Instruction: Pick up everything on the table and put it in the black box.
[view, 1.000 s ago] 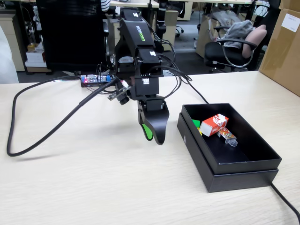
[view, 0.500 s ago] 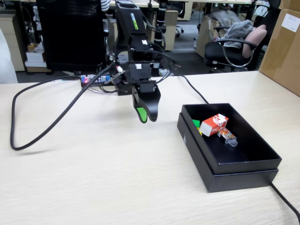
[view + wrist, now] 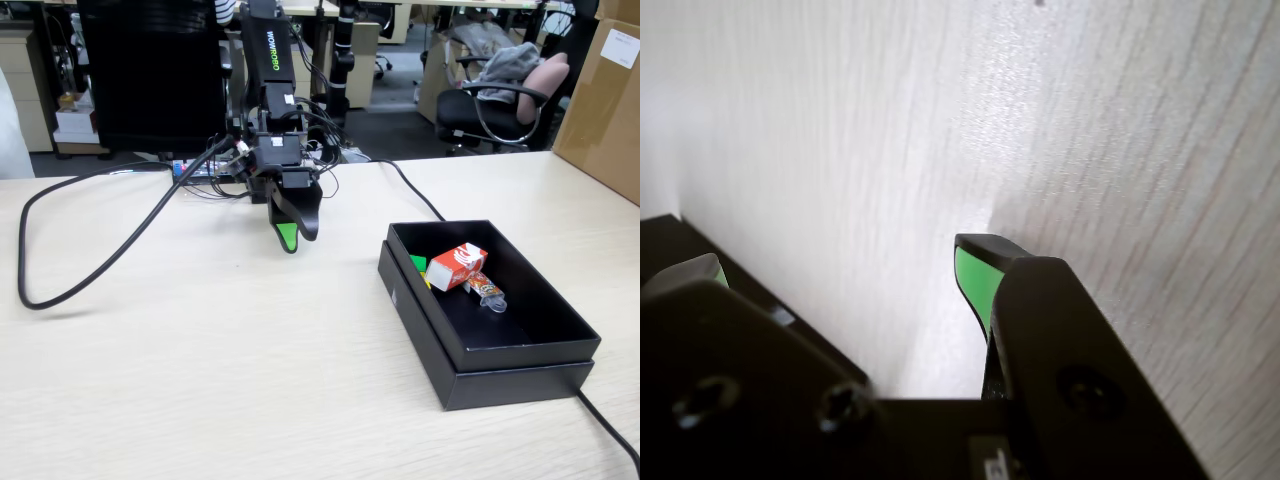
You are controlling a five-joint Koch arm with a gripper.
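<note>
A: Log the jaws.

B: My jaws (image 3: 290,238) hang over the table (image 3: 200,380) near its far edge, tips pointing down. In the wrist view they stand parted, bare wood grain showing in the gap between the green-faced pads (image 3: 978,280). Nothing is held.

A: Where are the task things?

B: All inside the black box (image 3: 520,380), which sits on the table to the right in the fixed view, well apart from me. They cluster at its far left end.

A: Count them.

B: One red carton (image 3: 455,266), one green cube (image 3: 417,263), one yellow cube (image 3: 427,279), the last mostly hidden behind the carton. One wrapped packet (image 3: 487,291) with a clear end lies just beside the carton.

A: Orientation of the carton?

B: It lies tilted, long axis running from lower left to upper right in the fixed view, roughly across the box's width.
</note>
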